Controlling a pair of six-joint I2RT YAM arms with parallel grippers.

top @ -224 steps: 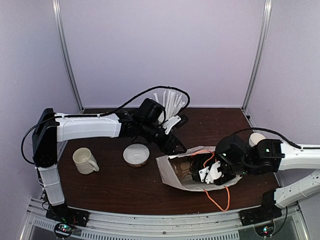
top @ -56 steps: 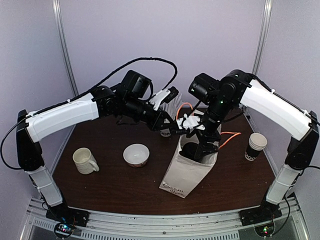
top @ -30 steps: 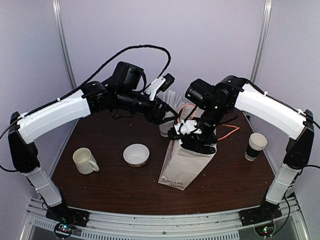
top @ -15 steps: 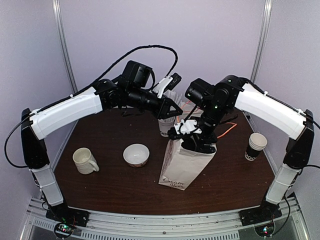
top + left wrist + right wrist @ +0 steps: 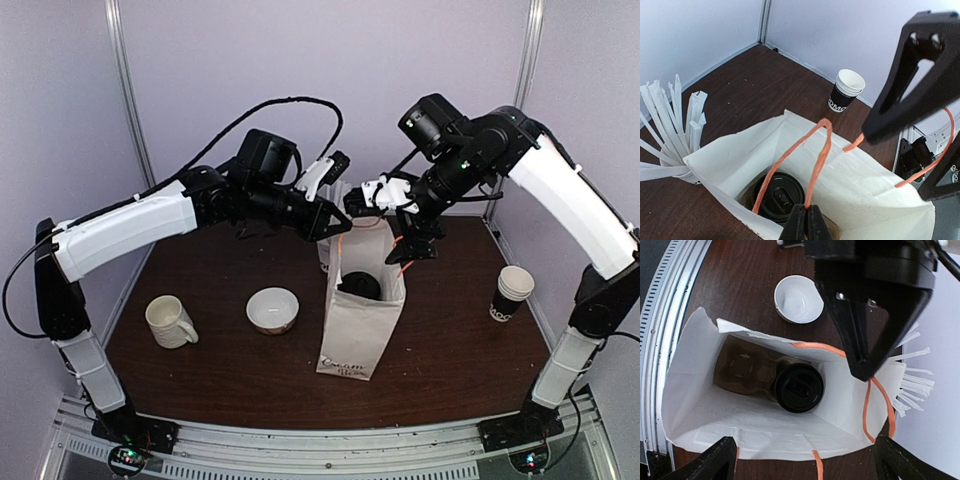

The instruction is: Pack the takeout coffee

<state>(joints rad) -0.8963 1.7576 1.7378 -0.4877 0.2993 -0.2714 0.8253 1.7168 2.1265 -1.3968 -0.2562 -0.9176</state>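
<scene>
The takeout coffee (image 5: 360, 286) stands inside an upright white paper bag (image 5: 360, 335); only its round black lid (image 5: 799, 388) shows, beside a brown cardboard carrier (image 5: 742, 367). My left gripper (image 5: 806, 212) is shut on the bag's orange handle (image 5: 822, 150), just above the near-left rim of the bag, with the lid (image 5: 780, 197) right below it. In the top view this gripper (image 5: 343, 222) sits at the bag's back left. My right gripper (image 5: 805, 455) hangs open and empty above the bag's mouth, in the top view (image 5: 405, 225) above its back right.
A white cup of stirrer sticks (image 5: 335, 245) stands right behind the bag. A white bowl (image 5: 273, 309) and a cream mug (image 5: 170, 322) lie to the left. A lidless black paper cup (image 5: 514, 292) stands at the right edge. Another orange handle (image 5: 875, 405) droops by the right fingers.
My right gripper has lifted out of the bag's mouth, up and to the right, still open. My left gripper has closed on the orange handle. The bag's mouth now stands open.
</scene>
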